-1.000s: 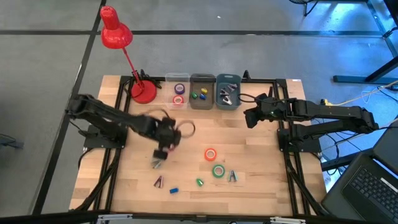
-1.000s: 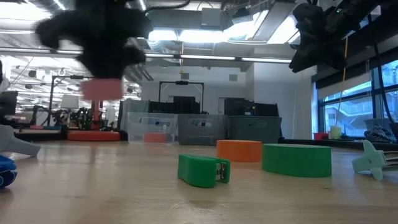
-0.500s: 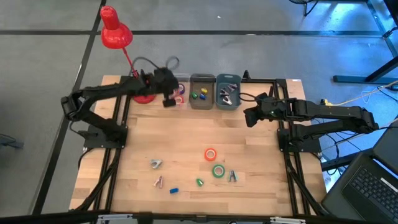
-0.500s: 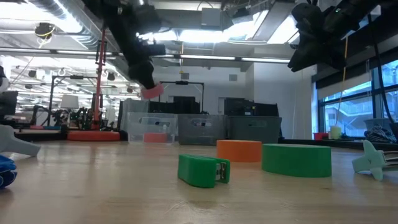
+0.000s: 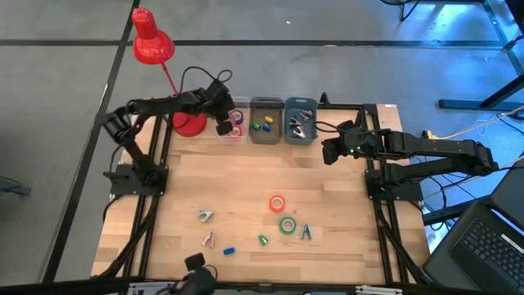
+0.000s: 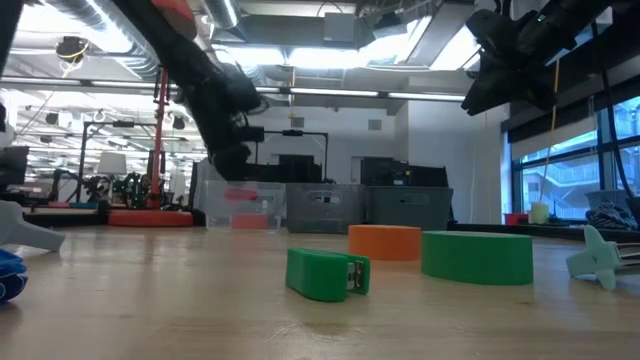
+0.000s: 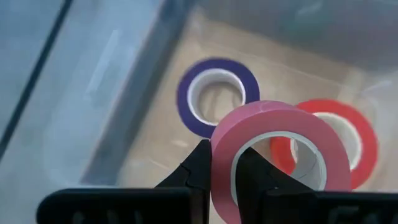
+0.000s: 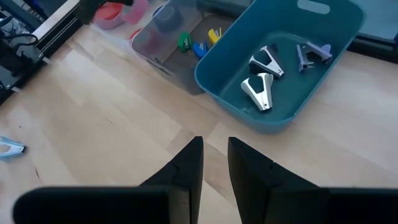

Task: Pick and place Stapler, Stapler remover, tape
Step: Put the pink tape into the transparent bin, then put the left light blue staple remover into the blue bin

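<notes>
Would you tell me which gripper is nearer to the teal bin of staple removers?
The right gripper is nearer: it hovers just beside the teal bin. The left gripper, holding a pink tape roll, is over the clear bin, two bins away.

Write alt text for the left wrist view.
The left tool holds a pink tape roll roughly flat by its rim, above a clear bin. A purple roll and a red roll lie flat inside.
</notes>
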